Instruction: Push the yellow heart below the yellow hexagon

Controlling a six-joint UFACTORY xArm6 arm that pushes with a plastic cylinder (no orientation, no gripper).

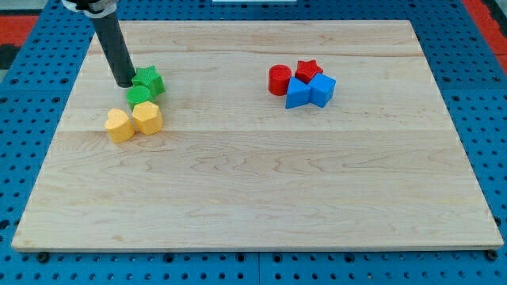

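Note:
The yellow heart (120, 125) lies on the wooden board at the view's left, touching the left side of the yellow hexagon (147, 117). Just above them sit a green round block (139, 96) and a green star (149, 81). My tip (126, 83) rests on the board at the left edge of the green star, above and slightly left of the yellow hexagon, and above the yellow heart. The rod rises toward the view's top left.
A cluster at the upper right of centre holds a red cylinder (279, 80), a red star (308, 70) and two blue blocks (298, 93) (322, 89). The wooden board (261, 190) lies on a blue perforated base.

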